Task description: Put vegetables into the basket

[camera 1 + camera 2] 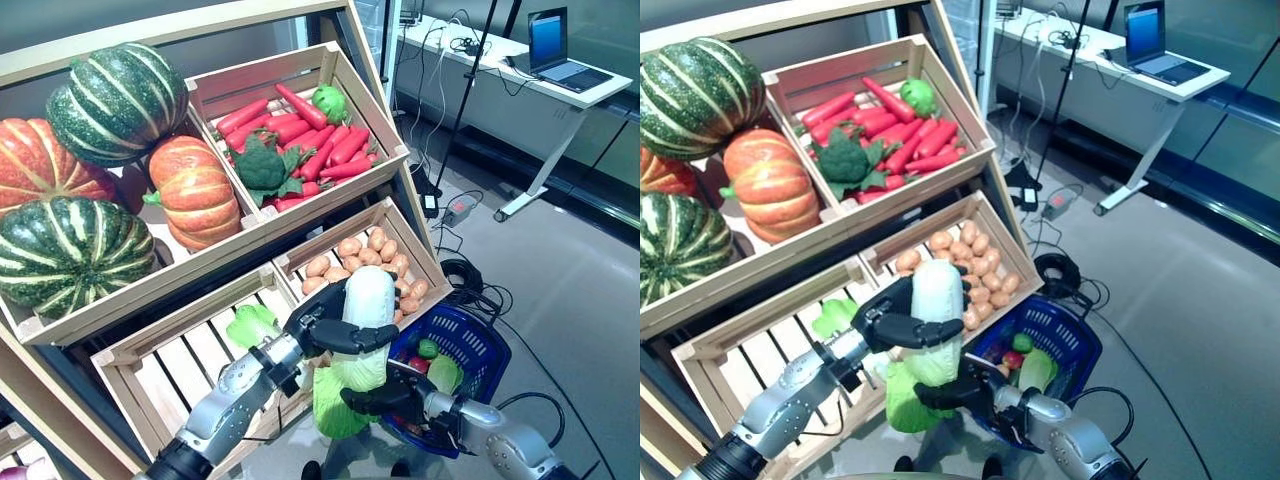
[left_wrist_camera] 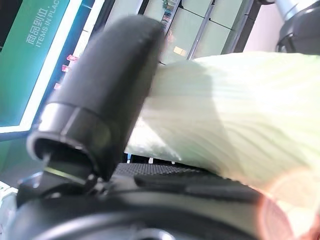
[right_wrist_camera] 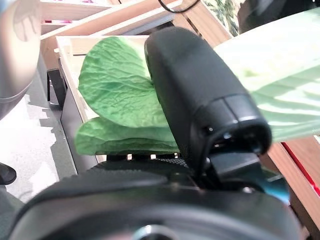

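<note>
A long napa cabbage (image 1: pixel 368 300), white at the top with green leaves at the bottom, is held upright in front of the stand's lower crates, just left of the blue basket (image 1: pixel 487 343). My left hand (image 1: pixel 335 332) is shut round its white middle; its thumb (image 2: pixel 110 90) lies against the pale leaf (image 2: pixel 240 115). My right hand (image 1: pixel 385 400) is curled round the green lower part; its thumb (image 3: pixel 200 95) presses on the green leaves (image 3: pixel 115 90). The basket stands on the floor and holds a leafy green vegetable (image 1: pixel 445 373), a red one (image 1: pixel 418 363) and a small green one (image 1: pixel 428 347).
The wooden vegetable stand (image 1: pixel 330 185) rises on the left, with slatted crates (image 1: pixel 180 360) right behind the hands. Black cables (image 1: pixel 470 280) lie on the grey floor beyond the basket. A white desk with a laptop (image 1: pixel 560 55) stands at the far right.
</note>
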Robot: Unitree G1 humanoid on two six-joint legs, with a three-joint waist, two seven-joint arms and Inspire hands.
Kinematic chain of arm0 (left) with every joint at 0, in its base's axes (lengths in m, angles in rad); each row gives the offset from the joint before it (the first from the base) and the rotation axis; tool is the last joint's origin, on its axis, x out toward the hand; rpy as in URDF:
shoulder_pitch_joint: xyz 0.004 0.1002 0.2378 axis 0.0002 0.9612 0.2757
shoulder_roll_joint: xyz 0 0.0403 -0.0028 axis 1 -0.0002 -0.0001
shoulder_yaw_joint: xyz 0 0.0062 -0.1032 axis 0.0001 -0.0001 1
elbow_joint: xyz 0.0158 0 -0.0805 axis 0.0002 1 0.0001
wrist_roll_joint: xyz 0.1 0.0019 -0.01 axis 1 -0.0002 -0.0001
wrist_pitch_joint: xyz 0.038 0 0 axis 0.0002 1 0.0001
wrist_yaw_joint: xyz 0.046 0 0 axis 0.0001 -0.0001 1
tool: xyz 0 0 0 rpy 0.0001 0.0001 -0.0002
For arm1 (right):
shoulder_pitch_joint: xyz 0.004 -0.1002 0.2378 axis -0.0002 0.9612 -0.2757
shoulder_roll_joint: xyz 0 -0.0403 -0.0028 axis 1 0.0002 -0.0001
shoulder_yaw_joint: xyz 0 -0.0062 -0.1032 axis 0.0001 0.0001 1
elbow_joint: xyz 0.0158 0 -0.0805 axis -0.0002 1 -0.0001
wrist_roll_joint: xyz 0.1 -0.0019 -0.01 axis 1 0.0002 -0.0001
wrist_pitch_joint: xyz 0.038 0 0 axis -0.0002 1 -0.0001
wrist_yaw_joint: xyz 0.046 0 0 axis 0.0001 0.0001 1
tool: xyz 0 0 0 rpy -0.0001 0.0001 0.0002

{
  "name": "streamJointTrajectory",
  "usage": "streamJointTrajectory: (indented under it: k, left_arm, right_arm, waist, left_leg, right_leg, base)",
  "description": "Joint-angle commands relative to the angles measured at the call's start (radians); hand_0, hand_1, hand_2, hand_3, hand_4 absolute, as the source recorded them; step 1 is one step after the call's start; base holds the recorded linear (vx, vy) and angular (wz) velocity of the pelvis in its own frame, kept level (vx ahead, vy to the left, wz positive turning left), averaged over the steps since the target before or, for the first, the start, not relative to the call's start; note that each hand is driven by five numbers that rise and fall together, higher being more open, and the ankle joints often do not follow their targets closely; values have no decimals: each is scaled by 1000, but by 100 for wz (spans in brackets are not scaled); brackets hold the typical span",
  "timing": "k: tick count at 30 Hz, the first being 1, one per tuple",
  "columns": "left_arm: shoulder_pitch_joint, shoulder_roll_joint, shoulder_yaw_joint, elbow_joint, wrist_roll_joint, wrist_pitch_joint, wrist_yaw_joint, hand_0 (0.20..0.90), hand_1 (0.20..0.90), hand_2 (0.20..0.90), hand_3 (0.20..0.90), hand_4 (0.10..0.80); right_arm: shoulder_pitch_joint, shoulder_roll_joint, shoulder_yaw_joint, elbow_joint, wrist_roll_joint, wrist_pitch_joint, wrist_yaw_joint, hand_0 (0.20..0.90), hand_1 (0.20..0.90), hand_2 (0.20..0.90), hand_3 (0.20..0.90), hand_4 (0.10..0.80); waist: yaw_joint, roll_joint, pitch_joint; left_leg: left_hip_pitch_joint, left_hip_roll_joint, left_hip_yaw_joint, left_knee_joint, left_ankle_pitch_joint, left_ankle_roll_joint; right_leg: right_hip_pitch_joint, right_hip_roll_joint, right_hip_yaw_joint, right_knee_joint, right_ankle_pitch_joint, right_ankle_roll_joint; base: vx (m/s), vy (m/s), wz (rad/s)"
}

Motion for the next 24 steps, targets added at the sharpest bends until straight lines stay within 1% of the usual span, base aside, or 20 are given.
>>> streamJointTrajectory:
  k: [1, 8, 10, 12, 13, 15, 17, 21, 24]
  left_arm:
    - [-28, -52, 35, -157, -92, -75, -24, 900, 900, 900, 900, 800]
    - [35, -67, 112, -149, -70, -88, 43, 900, 900, 900, 900, 800]
    - [68, -63, 149, -142, -67, -99, 68, 900, 900, 900, 900, 800]
    - [82, -65, 168, -136, -61, -106, 88, 900, 900, 900, 900, 800]
    - [108, -69, 203, -131, -66, -113, 100, 900, 900, 900, 900, 800]
    - [135, -77, 233, -132, -71, -118, 114, 900, 900, 900, 900, 800]
    - [160, -83, 265, -129, -46, -146, 162, 900, 900, 900, 900, 800]
    - [172, -96, 301, -114, -62, -168, 233, 900, 900, 900, 900, 800]
    - [153, -96, 326, -89, -29, -230, 285, 900, 900, 900, 900, 800]
  right_arm:
    - [-33, 53, -110, -78, 159, -147, -82, 300, 300, 300, 300, 400]
    - [15, 67, -215, -92, 172, -216, -126, 300, 300, 300, 300, 400]
    - [35, 74, -260, -102, 180, -250, -157, 300, 300, 300, 300, 400]
    - [46, 82, -285, -100, 186, -275, -177, 300, 300, 300, 300, 400]
    - [64, 94, -321, -98, 188, -301, -192, 300, 300, 300, 300, 400]
    - [79, 107, -354, -101, 195, -319, -217, 300, 300, 300, 300, 400]
    - [87, 125, -391, -86, 195, -365, -259, 300, 300, 300, 300, 400]
    - [70, 148, -434, -53, 197, -439, -325, 300, 300, 300, 300, 400]
    - [11, 151, -478, -10, 248, -508, -376, 300, 300, 300, 300, 400]
  waist:
    - [-7, -37, -79]
    - [-12, -39, -71]
    - [-14, -40, -67]
    - [-14, -41, -63]
    - [-15, -42, -58]
    - [-15, -43, -53]
    - [-12, -44, -42]
    - [-6, -44, -2]
    - [5, -41, 64]
  left_leg:
    - [-55, -19, 18, 1, 17, 27]
    - [-61, -17, 24, 1, 18, 27]
    - [-66, -16, 27, 1, 20, 26]
    - [-70, -16, 28, 1, 21, 25]
    - [-72, -16, 31, 1, 21, 25]
    - [-77, -16, 34, 1, 22, 25]
    - [-86, -17, 36, 1, 21, 26]
    - [-112, -19, 39, 1, 26, 29]
    - [-162, -20, 36, 1, 38, 29]
  right_leg:
    - [-11, -77, 0, 1, 78, 30]
    - [-18, -71, 1, 1, 77, 26]
    - [-24, -68, -1, 1, 78, 26]
    - [-27, -67, -3, 1, 77, 25]
    - [-30, -65, -2, 1, 77, 23]
    - [-34, -62, -2, 1, 76, 21]
    - [-41, -58, -2, 1, 73, 18]
    - [-75, -52, -2, 10, 71, 10]
    - [-125, -48, -8, 30, 67, 1]
  base:
    - [0, 0, 0]
    - [0, 0, 0]
    - [0, 0, 0]
    - [-4, -5, -2]
    - [-2, -10, -5]
    - [-8, -15, -4]
    - [-31, -22, -3]
    - [-102, -34, -1]
    - [-257, -59, 0]
